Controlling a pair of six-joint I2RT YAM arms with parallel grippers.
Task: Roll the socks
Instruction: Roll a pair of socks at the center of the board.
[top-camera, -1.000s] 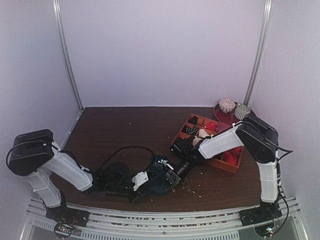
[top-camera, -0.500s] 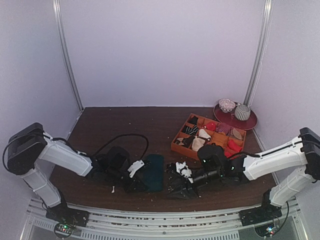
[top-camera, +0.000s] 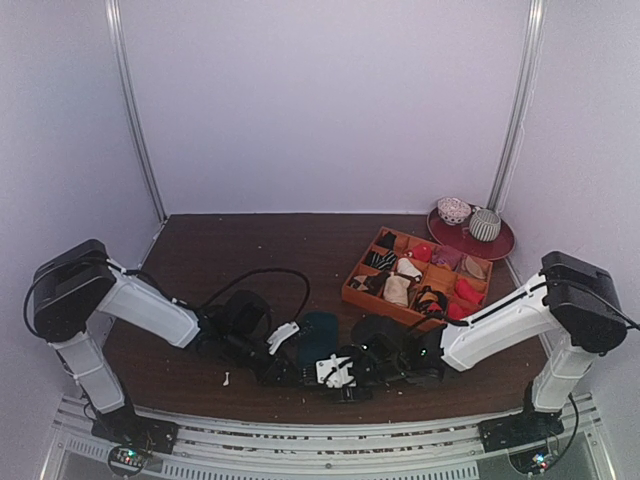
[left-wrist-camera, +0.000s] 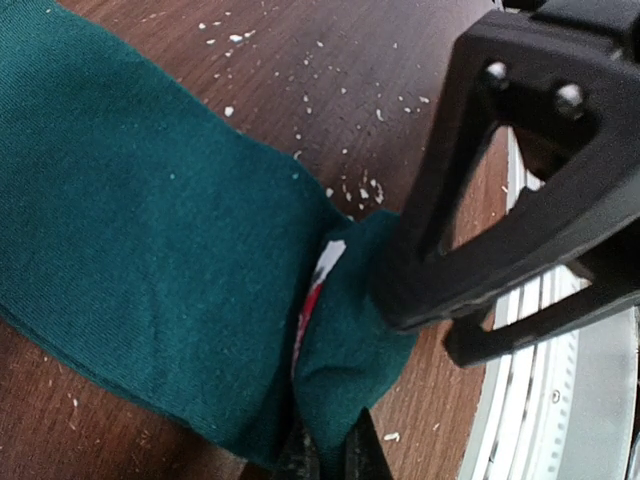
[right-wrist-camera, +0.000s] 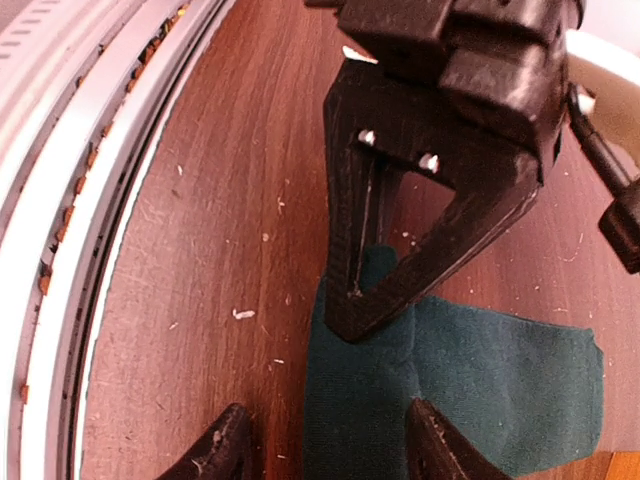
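Socks (left-wrist-camera: 150, 250) cut off at left-wrist view's left edge. Printed figure (left-wrist-camera: 318, 280) folded under; only a red-white sliver seen. From above, socks' near end masked by right gripper (top-camera: 338, 372).

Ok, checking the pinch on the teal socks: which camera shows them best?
Left wrist: the socks fill the frame, left fingers pinching a fold. Right wrist shows one flat end; top external only a small dark patch.

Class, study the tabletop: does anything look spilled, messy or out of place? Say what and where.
Yes: pale crumbs are scattered over the dark table, showing around the teal sock near the front edge. They look like stray debris and have nothing to do with the sock rolling.
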